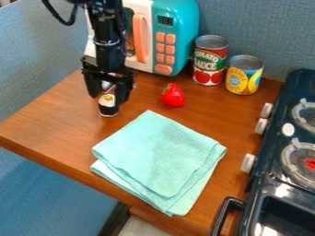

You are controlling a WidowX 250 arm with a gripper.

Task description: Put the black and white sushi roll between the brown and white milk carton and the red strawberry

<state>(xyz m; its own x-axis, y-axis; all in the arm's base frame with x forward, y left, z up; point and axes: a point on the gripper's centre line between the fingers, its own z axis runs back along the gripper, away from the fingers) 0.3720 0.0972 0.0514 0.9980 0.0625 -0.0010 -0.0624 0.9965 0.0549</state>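
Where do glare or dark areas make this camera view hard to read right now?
Camera view: bright glare spots on the front of the stove; pale highlights on the strawberry; the black gripper shows little surface detail, and the small object at it, black on its lower part, is dark there too; the cloth is darker across the middle and right of its top.

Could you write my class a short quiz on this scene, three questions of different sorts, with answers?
1. Fill in: a red ____ lies between the cloth and the toy microwave.
2. True or false: the cloth lies on the stove.
3. Which is nearest the gripper?
a) the yellow can
b) the small black-and-white item
c) the stove

Key: 1 strawberry; 2 false, it lies on the wooden table; 3 b.
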